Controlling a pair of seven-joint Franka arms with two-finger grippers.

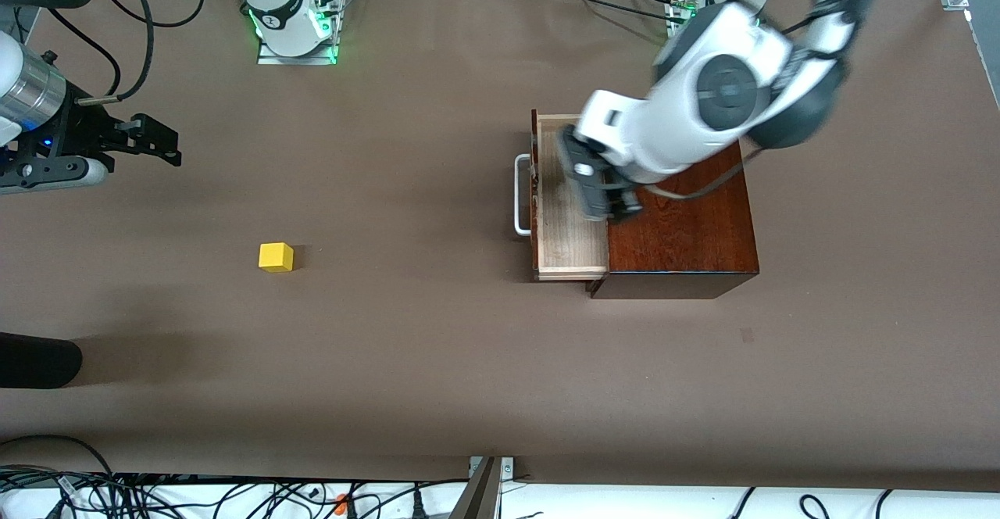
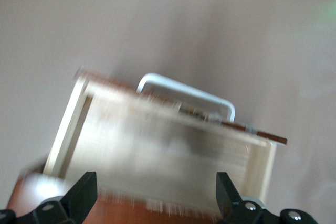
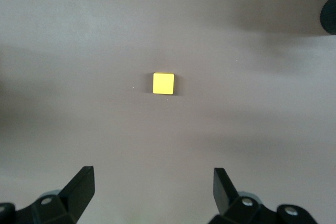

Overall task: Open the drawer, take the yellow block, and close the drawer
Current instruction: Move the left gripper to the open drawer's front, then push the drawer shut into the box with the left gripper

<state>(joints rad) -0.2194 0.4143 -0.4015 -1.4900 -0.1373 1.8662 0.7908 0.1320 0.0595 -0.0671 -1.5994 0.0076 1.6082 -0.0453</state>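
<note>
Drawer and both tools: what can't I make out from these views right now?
- Drawer: the front view has the left arm covering part of the tray; the left wrist view is smeared by motion.
- Left tool: open over the drawer, blurred in the front view.
- Right tool: open, up over the table above the yellow block; the front view's edge crops its arm.
</note>
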